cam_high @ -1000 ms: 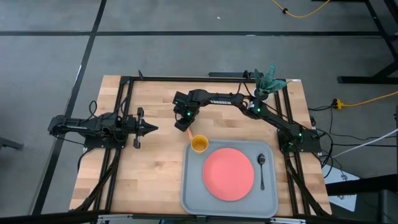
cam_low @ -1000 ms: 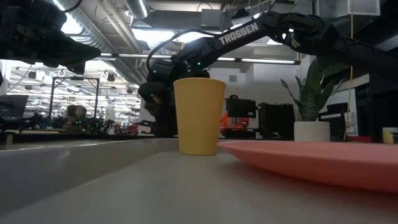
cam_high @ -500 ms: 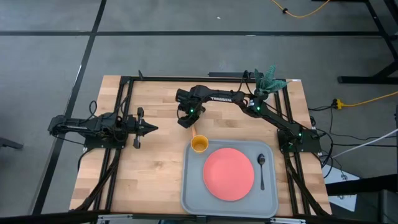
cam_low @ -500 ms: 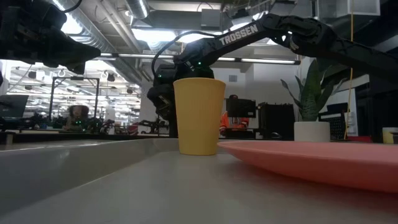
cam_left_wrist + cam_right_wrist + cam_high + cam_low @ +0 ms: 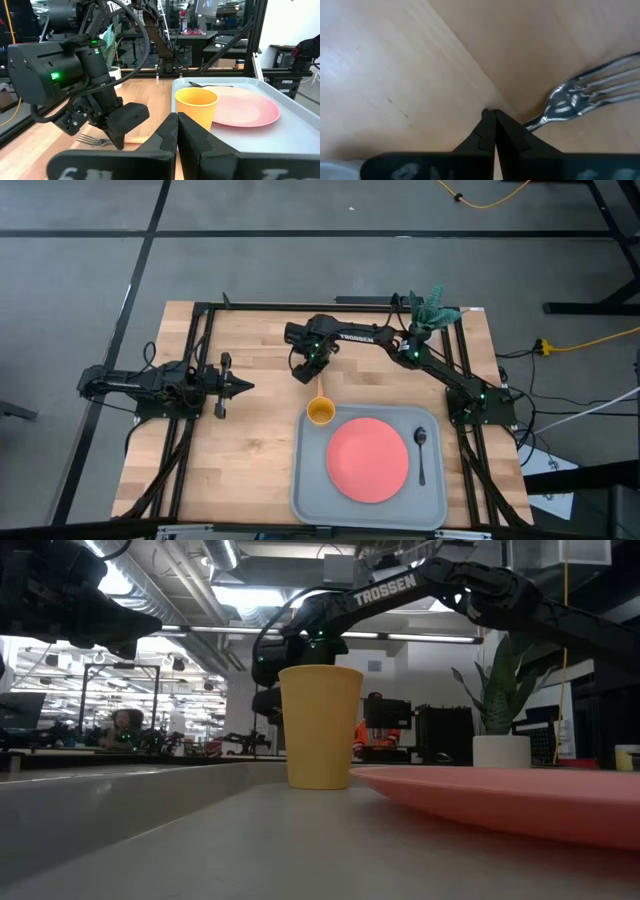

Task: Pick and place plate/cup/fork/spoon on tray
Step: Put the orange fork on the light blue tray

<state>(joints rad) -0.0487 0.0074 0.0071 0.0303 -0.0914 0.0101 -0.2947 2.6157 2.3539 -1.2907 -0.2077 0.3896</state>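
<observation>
High view: the right end effector (image 5: 301, 374) is being held over the bare wood just beyond the tray's (image 5: 303, 480) far left corner, its fingers closed on the fork. The fork (image 5: 318, 387) is being gripped by its neck between those fingers, handle toward the cup (image 5: 320, 412); in the right wrist view the tines (image 5: 600, 82) are seen over the wood next to the closed tips.

Three of the four pieces are judged as already placed: the cup is standing upright in the tray's far left corner, the plate (image 5: 368, 459) is lying in the middle, and the spoon (image 5: 421, 452) is lying along the right side. Only the fork is judged as left to be carried in.

The cup is standing close to the fork's handle, so it is likely being put at risk of a knock during any lift over the rim. A potted plant (image 5: 433, 310) is standing at the far right corner, well apart. The left end effector (image 5: 240, 387) is being kept closed and empty at the left side of the surface.
</observation>
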